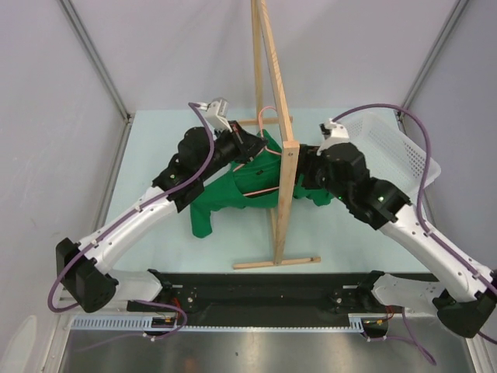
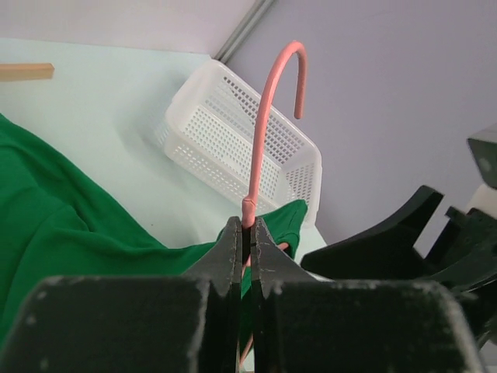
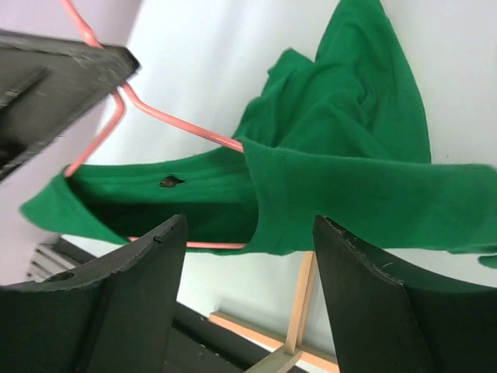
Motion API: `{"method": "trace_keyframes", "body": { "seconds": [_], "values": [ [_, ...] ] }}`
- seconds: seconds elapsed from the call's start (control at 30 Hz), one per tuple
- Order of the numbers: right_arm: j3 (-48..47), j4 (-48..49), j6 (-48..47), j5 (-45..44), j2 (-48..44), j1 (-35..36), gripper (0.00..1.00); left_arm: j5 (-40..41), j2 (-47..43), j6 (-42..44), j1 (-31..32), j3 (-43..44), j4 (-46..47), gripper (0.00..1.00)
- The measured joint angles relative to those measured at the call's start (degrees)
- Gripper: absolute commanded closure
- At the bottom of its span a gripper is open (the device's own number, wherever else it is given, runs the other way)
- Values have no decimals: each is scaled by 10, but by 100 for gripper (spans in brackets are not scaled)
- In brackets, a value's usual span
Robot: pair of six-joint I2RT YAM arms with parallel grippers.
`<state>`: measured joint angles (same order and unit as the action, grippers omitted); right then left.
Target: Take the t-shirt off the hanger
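Left gripper (image 2: 245, 233) clamps the pink hanger (image 2: 257, 132), green t-shirt (image 2: 54, 210) crumpled.

With left arm (image 1: 147, 206): reaching forward and inward from near-left base, elbow bent, wrist raised toward table middle. At left gripper (image 2: 246, 233): clamped tight on neck of hanger (image 2: 258, 132), 2 fingers (image 2: 230, 252) pressing wire from both sides. With right arm (image 1: 419, 229): reaching forward and inward from near-right base, roughly mirroring left. At right gripper (image 3: 248, 233): parted, 2 fingers (image 3: 140, 303) well apart. In top view: both wrists near each other, pointed inward.
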<state>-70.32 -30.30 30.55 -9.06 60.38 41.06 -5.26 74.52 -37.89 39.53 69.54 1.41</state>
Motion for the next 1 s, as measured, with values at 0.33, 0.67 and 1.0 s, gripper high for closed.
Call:
{"method": "trace_keyframes", "body": {
  "seconds": [0.33, 0.67, 1.0],
  "values": [
    [-26, -27, -1, -132, 70, 60, 46, 39, -34, 15, 11, -6, -14, 100],
    [-30, -26, 12, -187, 77, 60, 53, 34, -34, 15, 12, -13, -19, 100],
    [-30, -25, 42, -223, 87, 60, 82, 27, -33, 21, 15, -14, -21, 100]
  ]
}}
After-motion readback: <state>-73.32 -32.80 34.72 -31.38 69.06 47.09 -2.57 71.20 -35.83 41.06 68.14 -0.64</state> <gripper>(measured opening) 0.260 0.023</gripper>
